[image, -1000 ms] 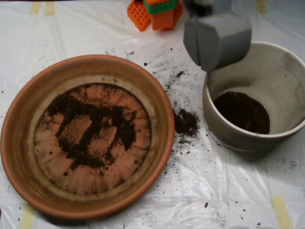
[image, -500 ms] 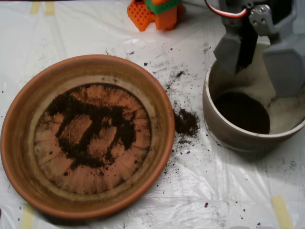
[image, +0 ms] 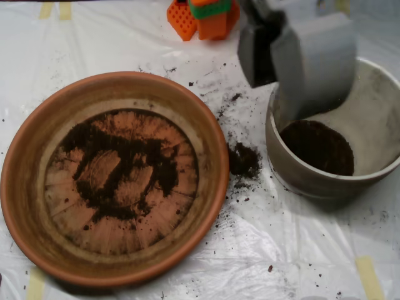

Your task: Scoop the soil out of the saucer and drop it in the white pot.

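The grey claw (image: pixel 294 59) hangs above the upper left rim of the white pot (image: pixel 375 106), blurred, its two shells part open with a dark gap between them. Dark soil (image: pixel 317 147) lies on the pot's floor. The saucer (image: pixel 28 187) sits at the left of the table (image: pixel 281 250), well apart from the claw, with a thin, patchy layer of soil (image: pixel 119 162) spread over its ridged floor. A small clump of spilled soil (image: pixel 244 160) lies on the plastic sheet between saucer and pot, with loose crumbs scattered around. Orange and green blocks (image: pixel 203 15) stand at the top edge.
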Motion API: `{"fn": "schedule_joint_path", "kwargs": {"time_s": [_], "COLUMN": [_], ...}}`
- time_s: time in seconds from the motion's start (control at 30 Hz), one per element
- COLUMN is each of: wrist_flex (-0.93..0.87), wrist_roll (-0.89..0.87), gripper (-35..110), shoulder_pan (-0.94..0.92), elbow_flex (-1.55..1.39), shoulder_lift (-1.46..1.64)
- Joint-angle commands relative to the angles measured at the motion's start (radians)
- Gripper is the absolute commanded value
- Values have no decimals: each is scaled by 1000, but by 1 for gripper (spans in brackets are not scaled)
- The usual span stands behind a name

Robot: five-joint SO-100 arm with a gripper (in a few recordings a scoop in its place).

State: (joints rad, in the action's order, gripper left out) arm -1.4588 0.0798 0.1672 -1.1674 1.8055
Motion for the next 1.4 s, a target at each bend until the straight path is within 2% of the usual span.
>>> {"fn": "schedule_joint_path", "kwargs": {"time_s": [0.0,0.17,0.33,0.77,0.97,1.13,1.37], "wrist_flex": [43,120,268,469,413,305,328], "wrist_roll": [-12,26,156,476,534,518,486], "gripper": [34,35,38,40,40,39,40], "shoulder_pan": [-115,-275,-385,-506,-515,-537,-560], "elbow_flex": [-94,-304,-534,-844,-827,-669,-531], "shoulder_lift": [178,213,196,87,-15,-216,-362]}}
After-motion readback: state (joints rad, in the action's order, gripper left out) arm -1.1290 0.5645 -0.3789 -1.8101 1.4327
